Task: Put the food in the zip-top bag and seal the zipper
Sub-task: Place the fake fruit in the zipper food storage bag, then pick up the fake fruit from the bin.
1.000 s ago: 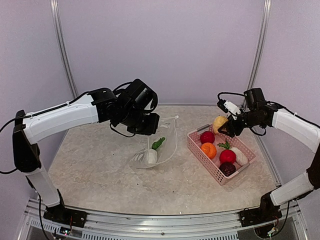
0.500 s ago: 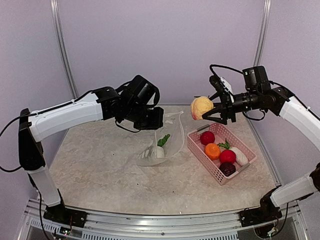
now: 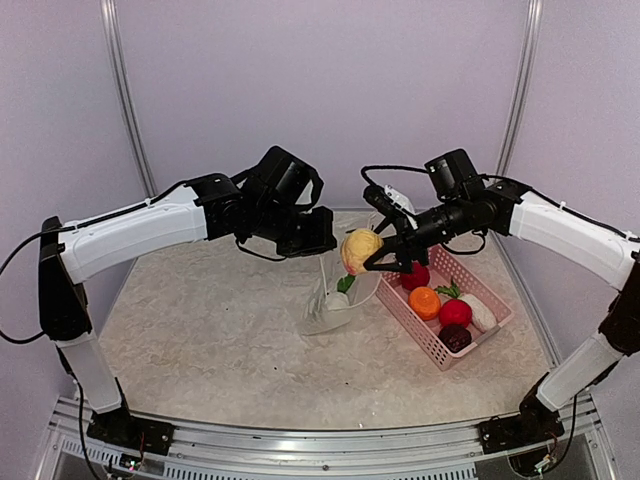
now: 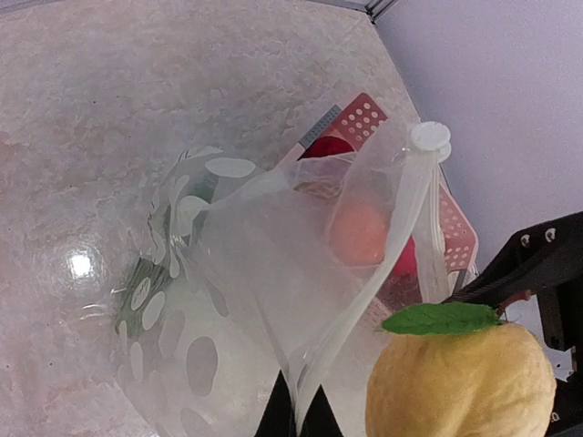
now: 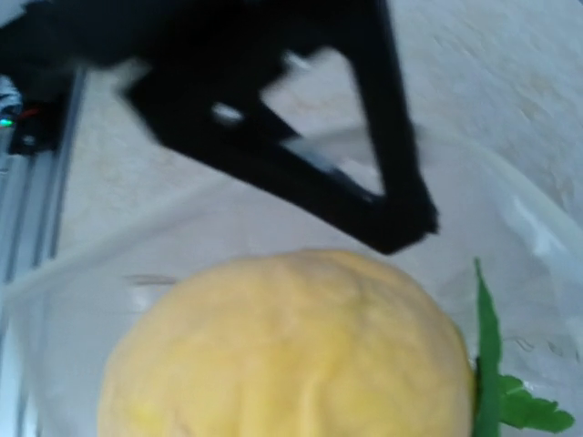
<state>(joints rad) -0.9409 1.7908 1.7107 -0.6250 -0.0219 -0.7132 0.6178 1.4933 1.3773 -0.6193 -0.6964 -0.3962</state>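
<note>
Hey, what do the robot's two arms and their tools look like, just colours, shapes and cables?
The left arm and right arm have smooth white shells on their long segments. The joints and wrists are blocky black housings. Thin black cables loop loosely along each arm. The left tool and right tool are black, each with two slim fingers. No markings are readable.

A yellow fruit (image 3: 360,250) with green leaf (image 4: 442,318), clear white-dotted bag (image 4: 228,300), pink basket (image 3: 410,320)

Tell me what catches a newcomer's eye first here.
A yellow toy fruit with a green leaf, gripped in the right pincer, hangs beside the mouth of a clear dotted plastic bag, held up mid-table by the left pincer. Right of it, a pink perforated basket holds more toy food.
</note>
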